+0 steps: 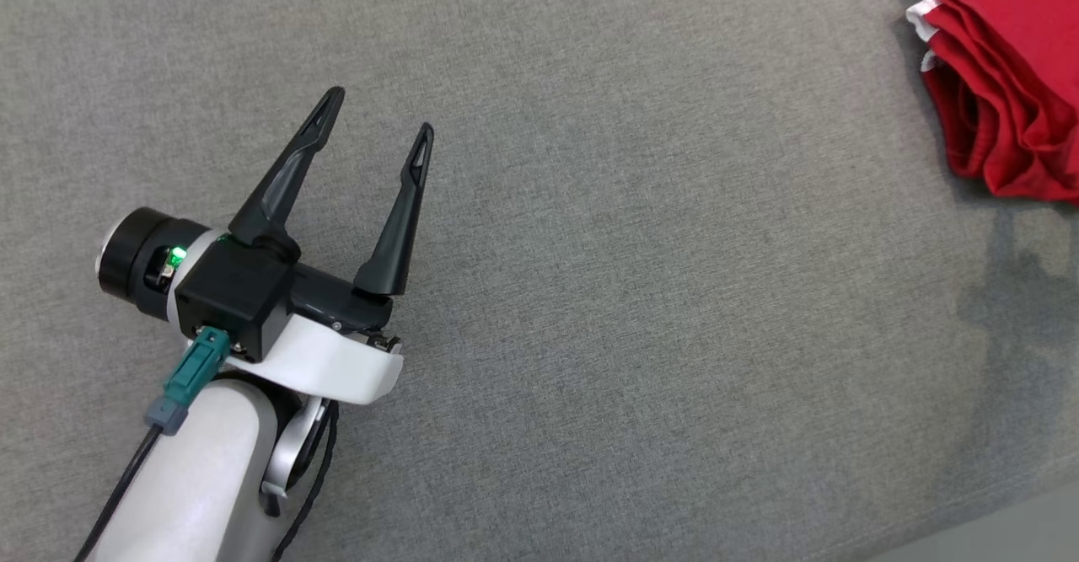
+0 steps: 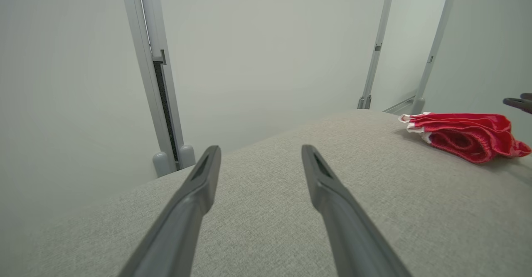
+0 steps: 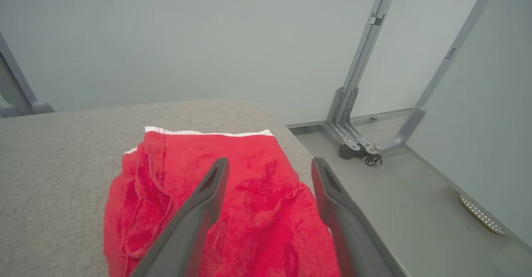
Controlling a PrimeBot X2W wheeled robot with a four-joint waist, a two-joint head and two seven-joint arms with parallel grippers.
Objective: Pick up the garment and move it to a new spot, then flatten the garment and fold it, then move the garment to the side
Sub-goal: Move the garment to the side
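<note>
While the folded red garment [image 1: 1011,82] lies at the table's [image 1: 674,292] right edge, the left gripper [image 1: 381,113] hangs well apart, fingers spread; the right gripper [image 3: 270,163], likewise spread, points over it, floor [image 3: 415,210] alongside.

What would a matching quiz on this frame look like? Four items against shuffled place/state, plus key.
Column 1
1. left gripper
2. right gripper
3. garment
4. frame leg

Column 2
A. red with white trim, bunched in layers near the right edge of the grey table
B. open, above bare grey fabric
C. open, poised over red cloth
D. standing on the floor beyond the table, with a small caster at its foot

Pairs: 1-B, 2-C, 3-A, 4-D
</note>
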